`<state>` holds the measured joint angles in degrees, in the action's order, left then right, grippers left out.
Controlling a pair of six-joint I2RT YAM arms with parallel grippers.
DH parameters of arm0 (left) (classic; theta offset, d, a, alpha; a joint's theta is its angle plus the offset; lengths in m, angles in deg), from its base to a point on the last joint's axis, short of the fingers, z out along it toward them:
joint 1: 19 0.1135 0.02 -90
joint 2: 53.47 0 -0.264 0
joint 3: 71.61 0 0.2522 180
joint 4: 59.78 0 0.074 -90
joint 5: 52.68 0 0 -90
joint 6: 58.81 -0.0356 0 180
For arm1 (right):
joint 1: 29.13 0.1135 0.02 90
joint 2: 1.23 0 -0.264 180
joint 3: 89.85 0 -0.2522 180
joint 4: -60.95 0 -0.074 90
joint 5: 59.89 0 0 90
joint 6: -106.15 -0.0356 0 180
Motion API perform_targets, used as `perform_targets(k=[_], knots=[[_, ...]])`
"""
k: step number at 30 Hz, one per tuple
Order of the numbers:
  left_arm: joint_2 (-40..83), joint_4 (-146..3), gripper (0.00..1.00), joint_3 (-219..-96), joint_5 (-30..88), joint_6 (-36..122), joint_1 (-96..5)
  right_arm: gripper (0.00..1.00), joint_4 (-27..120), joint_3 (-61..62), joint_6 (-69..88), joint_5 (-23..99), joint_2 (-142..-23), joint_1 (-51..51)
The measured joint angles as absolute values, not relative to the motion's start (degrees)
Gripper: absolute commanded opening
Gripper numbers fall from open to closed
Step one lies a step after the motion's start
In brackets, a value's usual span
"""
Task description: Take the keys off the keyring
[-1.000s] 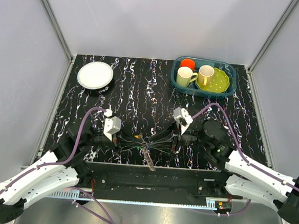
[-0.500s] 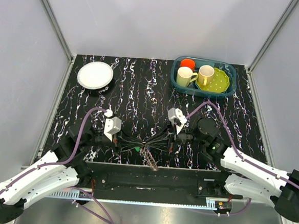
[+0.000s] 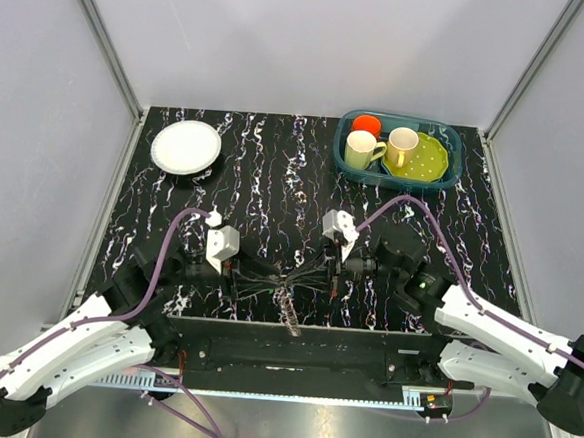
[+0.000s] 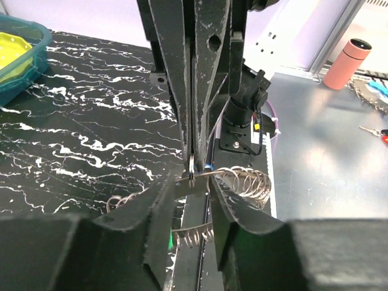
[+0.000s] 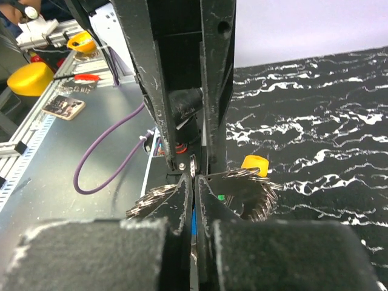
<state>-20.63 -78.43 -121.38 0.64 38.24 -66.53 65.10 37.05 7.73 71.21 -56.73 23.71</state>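
The keys [image 3: 286,279] fan out on the keyring over the table's near edge, between my two grippers, and a few dangle below it [image 3: 288,317]. My left gripper [image 3: 252,274] reaches in from the left. In the left wrist view its fingers [image 4: 159,206] stand apart around a wire of the keyring [image 4: 200,176], with looped keys [image 4: 247,183] beside them. My right gripper [image 5: 194,179] faces it from the right, shut on a thin key held edge-on [image 5: 193,165]. Grey keys [image 5: 257,191] and a yellow-orange tag [image 5: 254,163] spread to its side.
A white plate [image 3: 186,146] sits at the back left. A teal bin [image 3: 445,175] at the back right holds two mugs and a yellow-green plate. The metal frame [image 3: 293,354] runs just below the keys. A pink bottle [image 4: 351,63] stands off the table.
My left gripper has opened. My right gripper has moved left toward the keys and shut on one.
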Motion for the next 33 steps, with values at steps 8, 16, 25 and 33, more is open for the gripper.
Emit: perform_targets(k=[8, 16, 25, 33], knots=[[-19.1, -84.9, 0.40, -125.5, 4.2, 35.9, -66.5, 0.00, 46.4, 23.9, 12.4, 68.5, -58.8, 23.7], [-16.9, -90.0, 0.40, -126.8, 6.4, 35.8, -66.5, 0.00, 31.4, 15.1, 13.5, 68.2, -64.9, 23.7], [-16.8, -93.2, 0.40, -129.5, 6.0, 36.3, -66.5, 0.00, 16.8, 7.8, 15.6, 68.8, -69.1, 23.7], [-14.2, -91.7, 0.40, -129.6, 0.4, 40.0, -66.5, 0.00, 12.5, 6.5, 16.3, 71.0, -70.8, 23.7]])
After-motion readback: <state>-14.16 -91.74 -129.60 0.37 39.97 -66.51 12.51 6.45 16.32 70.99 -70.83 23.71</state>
